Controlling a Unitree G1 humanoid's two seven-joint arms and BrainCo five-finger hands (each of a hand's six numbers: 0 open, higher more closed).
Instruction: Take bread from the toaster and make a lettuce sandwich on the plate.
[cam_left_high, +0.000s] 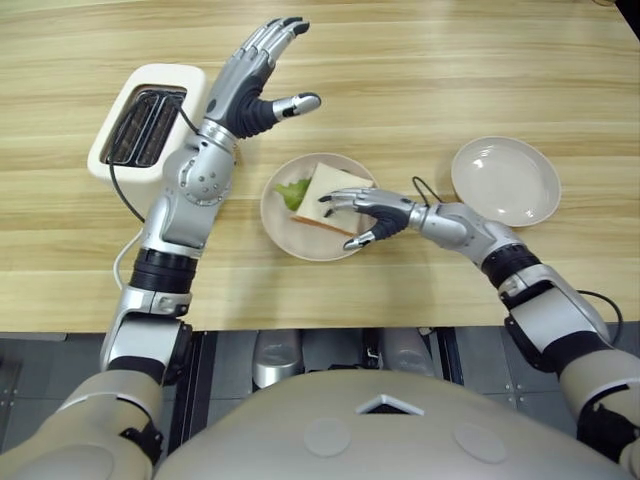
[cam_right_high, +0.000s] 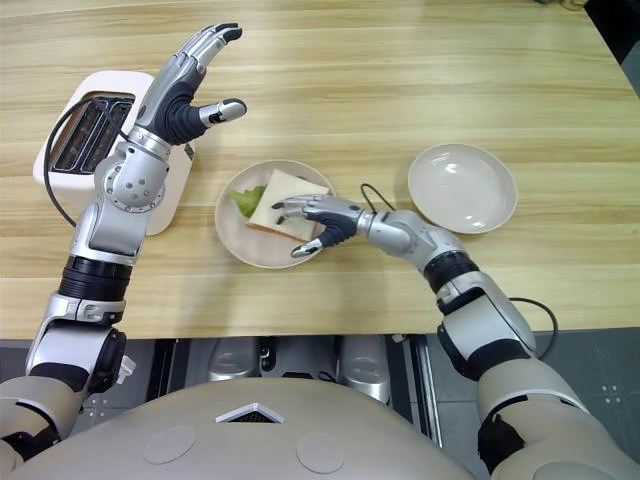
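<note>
White toaster (cam_left_high: 165, 85) is sitting far left on the wooden table (cam_left_high: 450, 60); the left hand (cam_left_high: 255, 85) is hovering just right of it, forearm raised, fingers straight and fanned out, holding nothing. Sandwich bread (cam_left_high: 330, 190) is lying over lettuce (cam_left_high: 292, 192) on the centre plate (cam_left_high: 283, 228). The right hand (cam_left_high: 375, 212) is reaching in palm-down, fingers spread and slightly bent, tips resting on the top slice, with an empty plate (cam_left_high: 505, 180) sitting behind it.
</note>
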